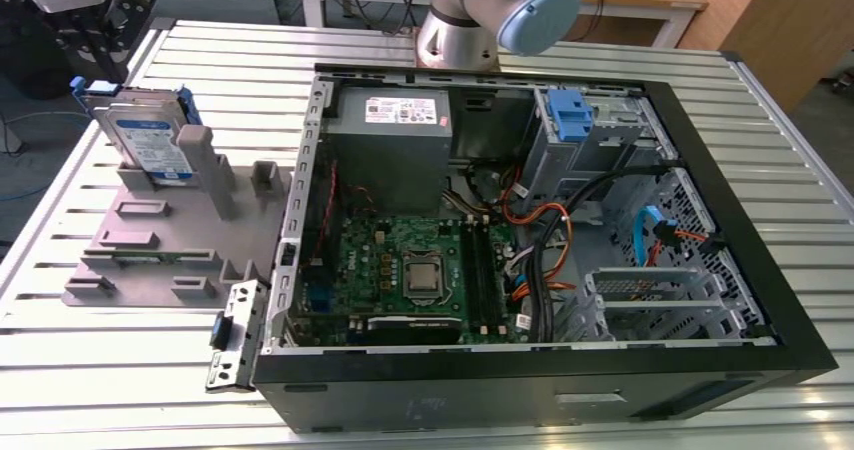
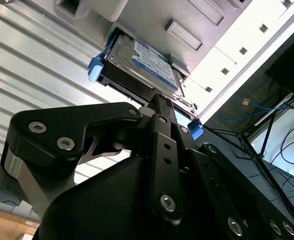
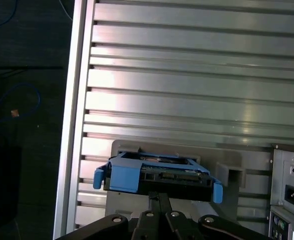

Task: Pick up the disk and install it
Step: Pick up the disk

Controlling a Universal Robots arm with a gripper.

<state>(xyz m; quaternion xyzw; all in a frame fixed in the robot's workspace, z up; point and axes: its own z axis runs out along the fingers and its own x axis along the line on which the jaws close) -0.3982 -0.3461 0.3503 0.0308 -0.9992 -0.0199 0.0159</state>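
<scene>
disk (image 1: 150, 142) upright in holder (image 1: 134, 245), holder on table (image 1: 107, 340), exterior view's left of case (image 1: 534, 395)

Slatted metal table (image 1: 107, 370) bears grey fixture (image 1: 134, 240) and open computer case (image 1: 467, 400).

The disk (image 1: 150, 138) is a flat silver hard drive with a blue-and-white label on its wide face. A blue plastic frame goes around its edges, and the small blue tabs of this frame stick out at the two ends in both wrist views. The disk stands upright on one narrow edge in a slot of the grey holder (image 1: 147, 242), which lies on the ribbed metal table (image 1: 107, 370) at the exterior view's left of the open computer case (image 1: 534, 400), so the disk is outside the case and apart from it.
</scene>
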